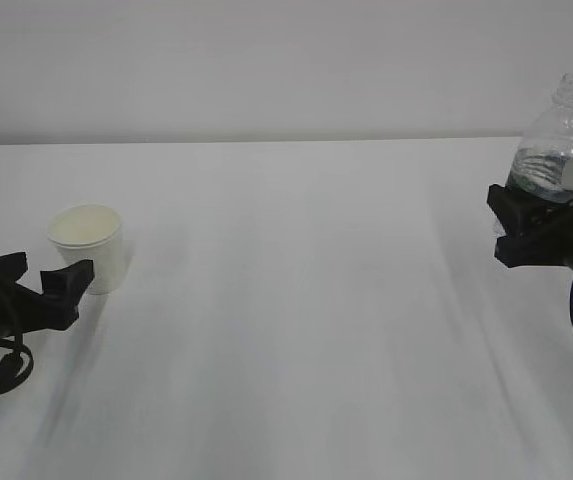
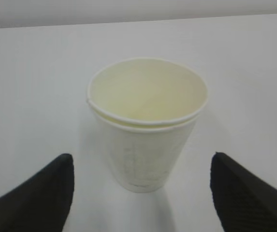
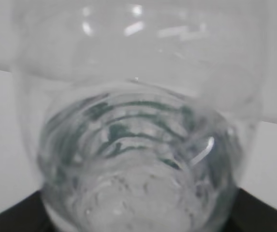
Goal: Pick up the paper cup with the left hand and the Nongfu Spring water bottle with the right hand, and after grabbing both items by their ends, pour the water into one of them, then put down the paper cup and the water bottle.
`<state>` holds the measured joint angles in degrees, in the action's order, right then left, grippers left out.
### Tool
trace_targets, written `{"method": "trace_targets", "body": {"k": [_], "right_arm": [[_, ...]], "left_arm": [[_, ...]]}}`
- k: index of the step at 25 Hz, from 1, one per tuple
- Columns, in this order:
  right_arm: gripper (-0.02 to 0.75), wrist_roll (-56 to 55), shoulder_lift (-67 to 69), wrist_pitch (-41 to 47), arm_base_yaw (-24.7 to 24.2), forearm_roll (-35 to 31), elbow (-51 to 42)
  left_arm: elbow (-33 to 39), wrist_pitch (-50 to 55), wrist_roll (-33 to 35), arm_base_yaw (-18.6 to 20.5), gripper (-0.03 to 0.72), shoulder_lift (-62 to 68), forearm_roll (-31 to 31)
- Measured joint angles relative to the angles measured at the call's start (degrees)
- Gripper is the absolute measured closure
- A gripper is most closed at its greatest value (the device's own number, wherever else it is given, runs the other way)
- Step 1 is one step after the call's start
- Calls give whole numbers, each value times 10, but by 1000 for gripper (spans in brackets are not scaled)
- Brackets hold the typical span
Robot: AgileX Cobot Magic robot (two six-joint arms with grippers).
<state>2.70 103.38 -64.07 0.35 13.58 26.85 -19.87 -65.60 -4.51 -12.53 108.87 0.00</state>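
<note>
Right hand point(image 1: 511, 228) pinches water bottle point(image 1: 556, 140) in its jaws, left hand point(image 1: 51, 282) jaws spread by unheld paper cup point(image 1: 88, 246) on bench point(image 1: 306, 320); no pouring yet.

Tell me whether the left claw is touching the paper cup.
Apart. The left wrist view shows bare table between both fingers and the paper cup.

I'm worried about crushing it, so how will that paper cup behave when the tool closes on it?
The paper cup looks thin-walled and seems empty, so it is probably light and may dent under a firm squeeze. Its narrow base and wider rim suggest it could tip if one side of the left tool nudges it first.
</note>
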Motion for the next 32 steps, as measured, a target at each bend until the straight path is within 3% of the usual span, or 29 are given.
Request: {"method": "trace_targets", "body": {"k": [21, 32], "right_arm": [[310, -1, 0, 0, 0, 0, 0], [311, -1, 0, 0, 0, -8, 0]], "left_arm": [[-101, 0, 0, 0, 50, 140, 13], [-144, 0, 0, 0, 54, 150, 14]]}}
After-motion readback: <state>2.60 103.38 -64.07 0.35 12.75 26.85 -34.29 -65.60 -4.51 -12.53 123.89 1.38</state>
